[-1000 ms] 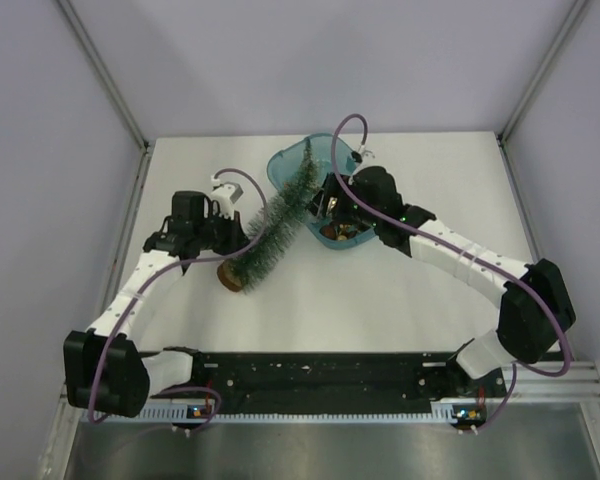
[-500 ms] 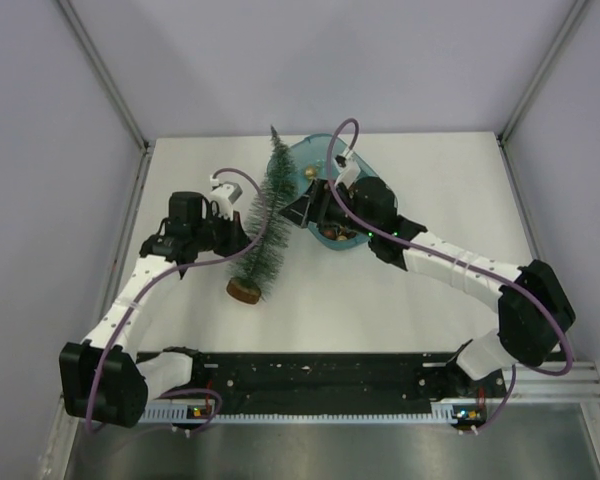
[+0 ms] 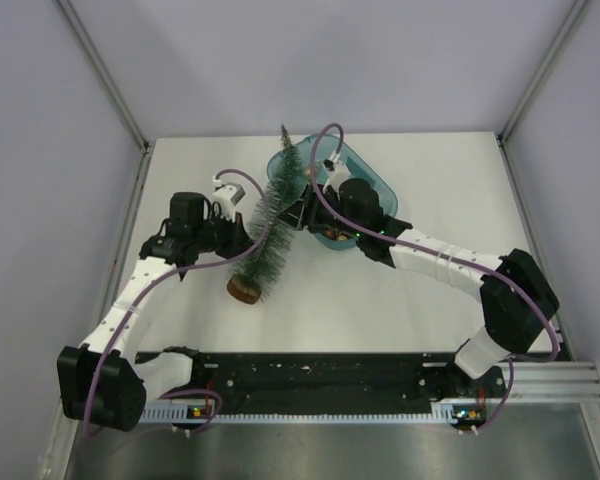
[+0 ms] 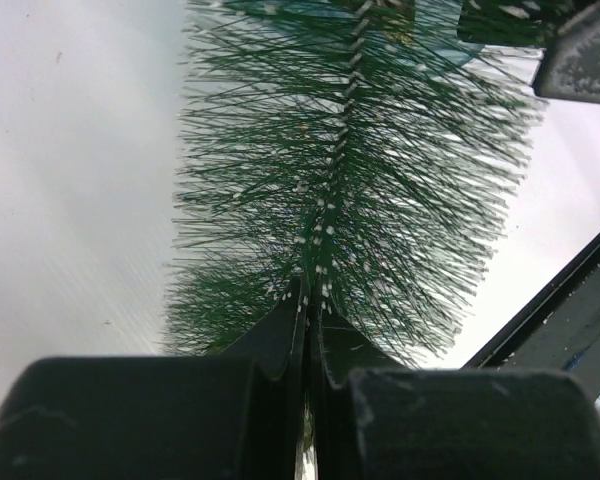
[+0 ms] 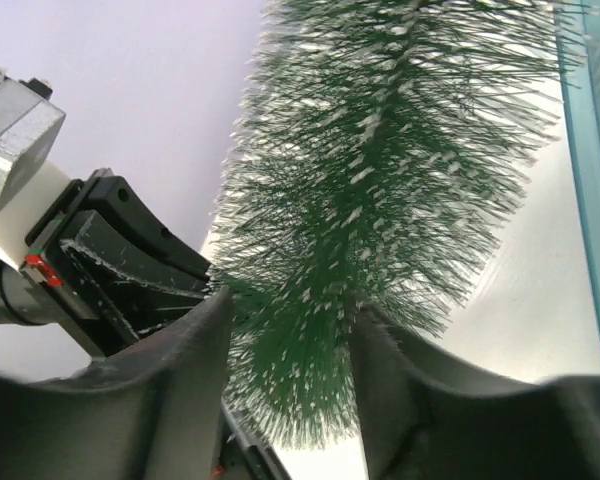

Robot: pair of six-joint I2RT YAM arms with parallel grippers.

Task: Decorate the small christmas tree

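The small christmas tree (image 3: 271, 222) is held at a slant over the white surface (image 3: 450, 180), with its wooden disc base (image 3: 244, 289) toward the arms and its tip pointing away beside the teal tray (image 3: 380, 180). The left gripper (image 4: 307, 300) is pinched tight on the wire trunk. The right gripper (image 5: 292, 315), reaching from the tray side, has its jaws parted astride the bristles and not visibly clamped.

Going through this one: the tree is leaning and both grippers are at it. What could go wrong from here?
1. The left gripper pinches only the thin wire stem of the tree, which leans; it may twist or slip.
2. The right gripper straddles the bristles, jaws open; closing there might crush them or pull against the left grip.
3. The tray sits close behind the treetop; a swing may knock it.
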